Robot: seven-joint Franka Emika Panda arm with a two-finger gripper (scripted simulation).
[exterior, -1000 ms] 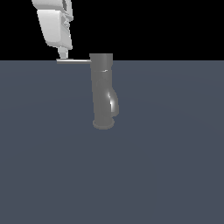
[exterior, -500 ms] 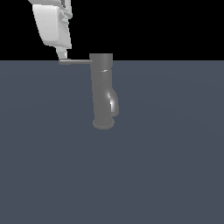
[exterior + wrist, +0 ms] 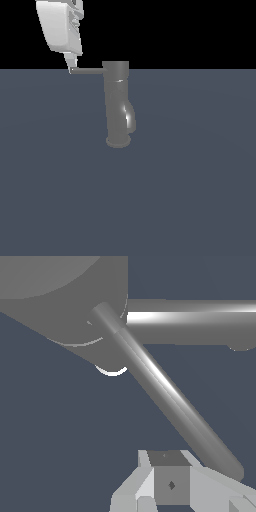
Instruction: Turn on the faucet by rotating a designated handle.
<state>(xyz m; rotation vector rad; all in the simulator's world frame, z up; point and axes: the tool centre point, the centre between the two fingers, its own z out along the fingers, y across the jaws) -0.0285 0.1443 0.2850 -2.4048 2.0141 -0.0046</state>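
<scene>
The faucet [image 3: 117,105] is a dark grey upright cylinder on a round base, standing in the middle of the exterior view. Its handle [image 3: 87,71] is a thin grey lever sticking out level from the top toward the exterior view's left. My white gripper [image 3: 73,64] comes down from above, its fingertips touching the handle's free end. In the wrist view the handle [image 3: 165,391] runs diagonally from the faucet top [image 3: 60,301] to just beside my gripper [image 3: 187,487]. The fingers look closed together with nothing between them.
The faucet stands on a flat dark blue-grey surface [image 3: 190,190]. The background behind it is black. In the wrist view a glossy grey spout [image 3: 195,321] projects sideways from the faucet body.
The handle's free end has shifted slightly toward the faucet in the exterior view. My gripper has stayed against it and moved along with it.
</scene>
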